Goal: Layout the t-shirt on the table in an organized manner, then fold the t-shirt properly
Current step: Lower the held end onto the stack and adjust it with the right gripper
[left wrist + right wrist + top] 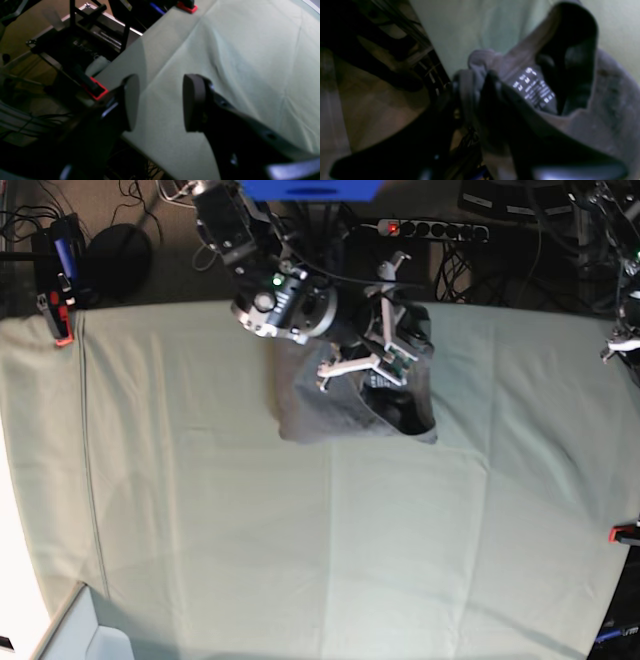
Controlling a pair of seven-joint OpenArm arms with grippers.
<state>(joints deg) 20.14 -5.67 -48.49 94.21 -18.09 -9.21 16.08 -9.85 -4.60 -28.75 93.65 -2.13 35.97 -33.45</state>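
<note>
The dark grey t-shirt point(335, 405) lies bunched near the far middle of the table point(250, 530). My right gripper point(385, 375) is down on its right part, by the collar. In the right wrist view a fold of the t-shirt point(607, 105) lies between the right gripper's point(472, 90) opening jaws, and the printed neck label point(535, 87) shows just behind. My left gripper point(161, 103) hovers open above the cloth near a table edge point(140, 140), with nothing between its fingers point(192, 105). No part of the t-shirt appears in the left wrist view.
Red clamps point(62, 330) point(625, 532) point(96, 91) point(187, 8) grip the cloth at the table's edges. A power strip point(430, 228) and cables lie beyond the far edge. A black metal frame point(82, 30) stands off the table beside the left gripper. A pale box point(90, 640) sits at the near left corner.
</note>
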